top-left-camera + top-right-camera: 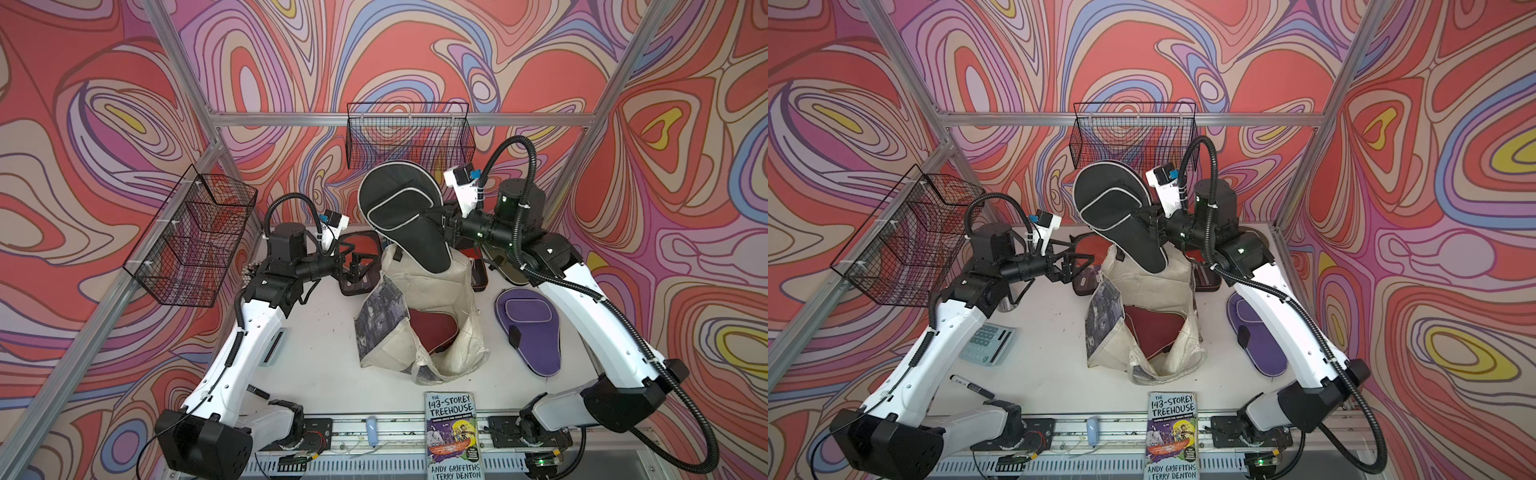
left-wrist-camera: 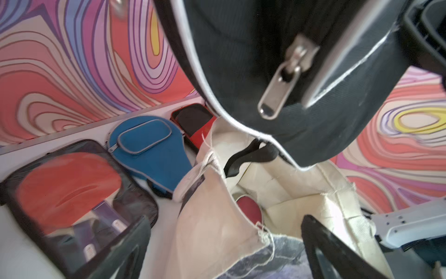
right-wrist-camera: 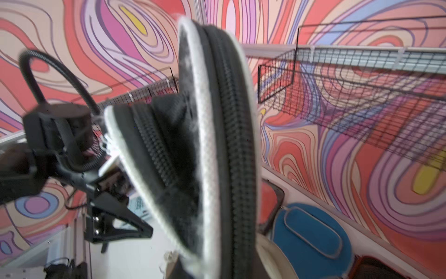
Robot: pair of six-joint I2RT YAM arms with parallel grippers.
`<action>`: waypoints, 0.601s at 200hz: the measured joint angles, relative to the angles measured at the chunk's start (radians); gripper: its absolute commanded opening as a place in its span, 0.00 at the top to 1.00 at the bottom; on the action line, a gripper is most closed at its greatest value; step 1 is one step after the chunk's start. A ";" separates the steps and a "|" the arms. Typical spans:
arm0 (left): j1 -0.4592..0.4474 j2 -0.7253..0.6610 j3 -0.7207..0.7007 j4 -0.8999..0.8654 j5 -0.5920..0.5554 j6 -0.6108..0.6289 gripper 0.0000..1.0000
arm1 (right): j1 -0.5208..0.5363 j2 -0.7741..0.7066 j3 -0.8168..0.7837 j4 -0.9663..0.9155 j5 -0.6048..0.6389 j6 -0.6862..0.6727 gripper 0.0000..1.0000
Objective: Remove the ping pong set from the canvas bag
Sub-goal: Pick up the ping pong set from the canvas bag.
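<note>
**Right tool holds the black case above the bag; left tool wide and empty**

The right tool (image 1: 444, 222) pinches the black case (image 1: 399, 212) by its edge. The case is tilted head-up, with its handle end just at the mouth of the canvas bag (image 1: 444, 291), which slumps mid-surface (image 1: 316, 353). The left tool (image 1: 356, 267) stands wide open, holding nothing, just beside the bag's far corner and over a flat pack of red paddles (image 2: 67, 188). The case probably needs to go straight up until its handle end and the black strap (image 2: 251, 154) clear the cream rim. After that it can swing to a bare patch away from the purple case (image 1: 528, 328). The off-centre grip may let the case pivot, so slow travel looks wise. The left tool could pin the rim. A maroon case (image 1: 432, 328) lies inside the bag.
</note>
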 measured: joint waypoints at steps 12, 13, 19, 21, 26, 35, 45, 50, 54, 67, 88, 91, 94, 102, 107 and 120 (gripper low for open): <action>0.000 0.000 -0.047 0.120 0.032 -0.071 0.00 | 0.000 0.003 -0.034 0.087 -0.035 0.063 1.00; 0.000 0.000 -0.051 0.133 0.034 -0.078 0.00 | 0.000 0.003 -0.038 0.095 -0.039 0.070 1.00; 0.000 0.002 -0.071 0.197 0.048 -0.113 0.00 | 0.000 0.005 -0.056 0.137 -0.054 0.101 1.00; 0.000 0.003 -0.079 0.224 0.053 -0.130 0.00 | 0.000 0.006 -0.060 0.148 -0.058 0.108 1.00; 0.000 0.007 -0.095 0.288 0.064 -0.166 0.00 | 0.000 0.007 -0.077 0.183 -0.069 0.132 1.00; 0.000 0.018 -0.117 0.389 0.082 -0.225 0.00 | 0.000 0.011 -0.105 0.243 -0.088 0.177 1.00; 0.000 0.037 -0.135 0.507 0.100 -0.291 0.00 | 0.000 0.016 -0.131 0.297 -0.104 0.216 1.00; 0.000 0.049 -0.143 0.568 0.106 -0.327 0.00 | 0.000 0.020 -0.145 0.324 -0.111 0.236 1.00; 0.000 0.058 -0.146 0.607 0.111 -0.349 0.00 | 0.000 0.023 -0.154 0.341 -0.114 0.249 1.00; 0.000 0.088 -0.159 0.737 0.126 -0.424 0.02 | 0.000 0.028 -0.191 0.400 -0.121 0.294 1.00; 0.000 0.132 -0.165 0.895 0.143 -0.525 0.24 | 0.000 0.030 -0.252 0.481 -0.128 0.356 1.00; 0.000 0.137 -0.165 0.911 0.145 -0.536 0.31 | 0.000 0.030 -0.260 0.492 -0.129 0.365 1.00; 0.000 0.140 -0.165 0.925 0.146 -0.544 0.39 | 0.000 0.030 -0.267 0.502 -0.130 0.373 1.00; 0.000 0.148 -0.165 0.945 0.145 -0.565 0.60 | 0.000 0.031 -0.287 0.533 -0.134 0.398 1.00; 0.002 0.151 -0.165 0.951 0.145 -0.573 0.73 | 0.000 0.031 -0.296 0.551 -0.135 0.414 1.00; 0.011 0.154 -0.165 0.969 0.167 -0.595 0.97 | -0.008 0.033 -0.308 0.589 -0.134 0.445 1.00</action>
